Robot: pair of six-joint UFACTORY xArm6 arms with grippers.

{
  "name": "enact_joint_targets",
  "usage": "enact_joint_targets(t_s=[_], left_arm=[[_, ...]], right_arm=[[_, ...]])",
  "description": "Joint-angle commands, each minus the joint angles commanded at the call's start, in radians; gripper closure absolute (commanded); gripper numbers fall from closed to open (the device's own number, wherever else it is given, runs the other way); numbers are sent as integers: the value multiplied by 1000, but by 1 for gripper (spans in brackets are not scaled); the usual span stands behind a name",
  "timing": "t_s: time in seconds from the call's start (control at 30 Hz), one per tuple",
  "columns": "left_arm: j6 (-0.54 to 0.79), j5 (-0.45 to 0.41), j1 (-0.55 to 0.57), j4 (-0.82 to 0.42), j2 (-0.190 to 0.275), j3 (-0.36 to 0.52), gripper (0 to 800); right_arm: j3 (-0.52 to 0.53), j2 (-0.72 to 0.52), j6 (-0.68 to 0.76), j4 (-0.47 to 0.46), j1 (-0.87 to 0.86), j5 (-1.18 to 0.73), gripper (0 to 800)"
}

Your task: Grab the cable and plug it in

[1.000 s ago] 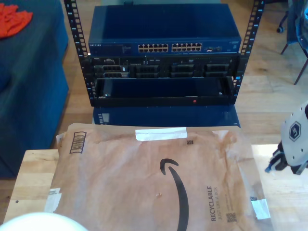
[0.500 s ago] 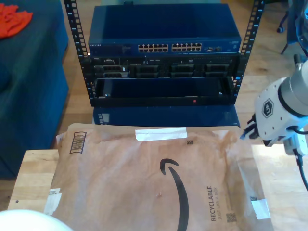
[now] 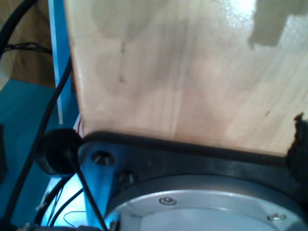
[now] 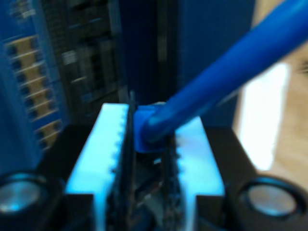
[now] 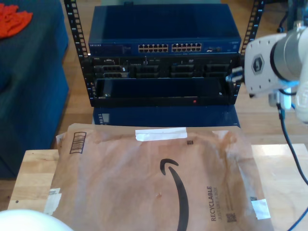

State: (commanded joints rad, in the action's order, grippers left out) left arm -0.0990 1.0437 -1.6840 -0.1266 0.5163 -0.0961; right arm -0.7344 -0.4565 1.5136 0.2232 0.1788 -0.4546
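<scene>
Beside the rack (image 5: 163, 53), my second gripper (image 4: 147, 139) has risen, gripping the cable (image 4: 216, 79).

exterior: high, facing rack (image 5: 163, 53) | second wrist: close, same rack (image 4: 43, 72) | first wrist: close on tabletop (image 3: 183, 72)

An arm (image 5: 269, 62) is seen at the exterior view's right, its gripper (image 5: 236, 74) apparently beside the rack (image 5: 163, 62).

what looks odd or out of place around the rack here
A big crumpled brown paper mailer sprawls across the wooden table before the rack, overhanging its far edge. Otherwise nothing stands out; my second claw pinches the blue cable.
</scene>
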Motion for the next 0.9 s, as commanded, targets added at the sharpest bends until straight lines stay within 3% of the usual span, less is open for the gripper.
enact_joint_targets(t_s=[0.17,0.77,0.9], left_arm=[[0,0,0,0,0,0,0],[0,0,0,0,0,0,0],[0,0,0,0,0,0,0]], right_arm=[[5,44,0,-3,2,118,800],[69,58,0,-9,55,249,800],[123,55,-23,-32,57,270,800]])
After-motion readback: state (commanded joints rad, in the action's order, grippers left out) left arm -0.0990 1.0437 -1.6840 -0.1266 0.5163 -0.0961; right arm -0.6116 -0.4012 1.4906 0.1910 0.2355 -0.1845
